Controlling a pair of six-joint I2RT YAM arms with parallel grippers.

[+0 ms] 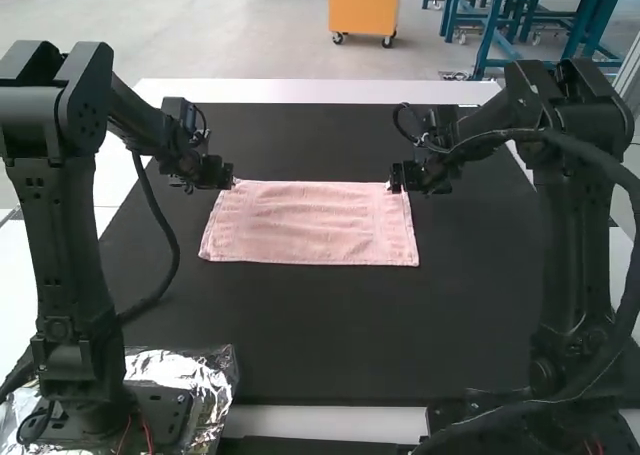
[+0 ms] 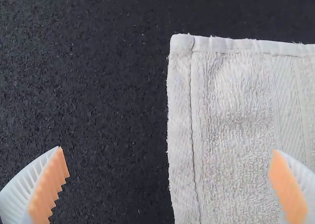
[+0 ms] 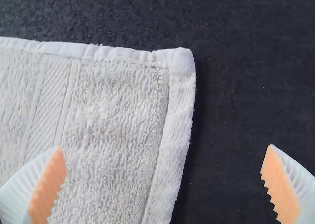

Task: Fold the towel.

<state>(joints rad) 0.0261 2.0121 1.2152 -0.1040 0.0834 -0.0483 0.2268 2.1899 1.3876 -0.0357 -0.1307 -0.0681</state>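
The towel (image 1: 308, 225) lies spread flat on the black mat (image 1: 300, 325), a little towards 12 o'clock from its middle, with 12 taken as the side farthest from the arms. The left gripper (image 2: 168, 150) is at its 10 o'clock corner (image 2: 181, 44) and the right gripper (image 3: 165, 147) at its 2 o'clock corner (image 3: 182, 61). Both pincers stand wide apart with nothing clamped, each with one finger above the terry and the other above bare mat. Looped pile like this should be light, limp and hard to damage, and the ribbed pads ought to grip it well rather than slide. The side hem (image 2: 183, 111) looks thicker and firmer than the field, so the best hold is probably right at those two corners, where the stitched borders meet and give the fingers something to bite. Being so soft, it will sag between two holds unless both arms lift evenly and keep slight tension; a shallow pinch may slip off the edge, while pressing too low could rub the mat or ruck the cloth. Carrying both corners towards 6 o'clock would make a sensible fold.
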